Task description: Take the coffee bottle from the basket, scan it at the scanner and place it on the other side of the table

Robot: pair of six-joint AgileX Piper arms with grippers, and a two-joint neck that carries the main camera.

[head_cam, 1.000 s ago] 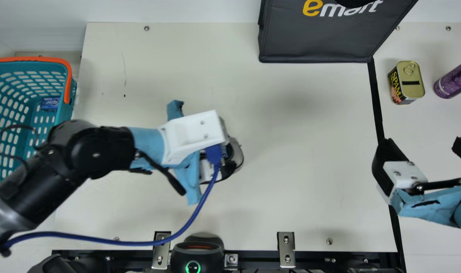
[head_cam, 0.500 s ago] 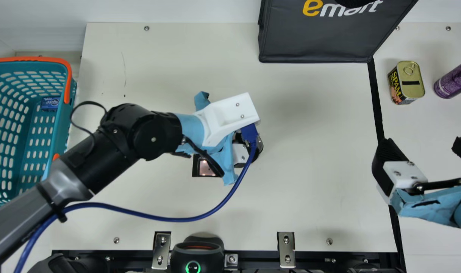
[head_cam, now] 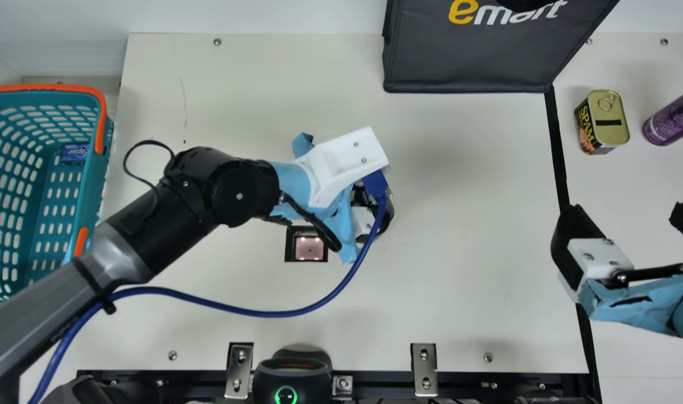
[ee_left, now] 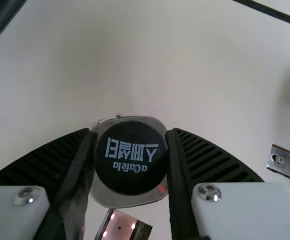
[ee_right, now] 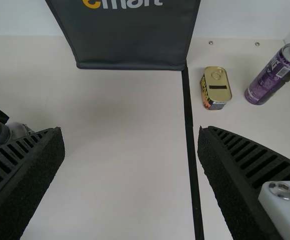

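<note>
Basket (head_cam: pixel 38 101): teal, a blue box (head_cam: pixel 74 153) inside
Lit panel (head_cam: pixel 309 248): just beside the left gripper (head_cam: pixel 363 217)
Coffee bottle (head_cam: pixel 387 216): pinched between that gripper's fingers (ee_left: pixel 80 165), over the table (head_cam: pixel 459 280)
Tin (head_cam: pixel 610 119): near the purple can (head_cam: pixel 672 116)
Right gripper (head_cam: pixel 626 216): spread wide, nothing between its fingers

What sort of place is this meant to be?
It looks like a shop checkout, or more likely a mock-up of one. There's a teal shopping basket, a lit square set in the tabletop that appears to be the scanner, and a dark carrier bag standing at the back.
</note>
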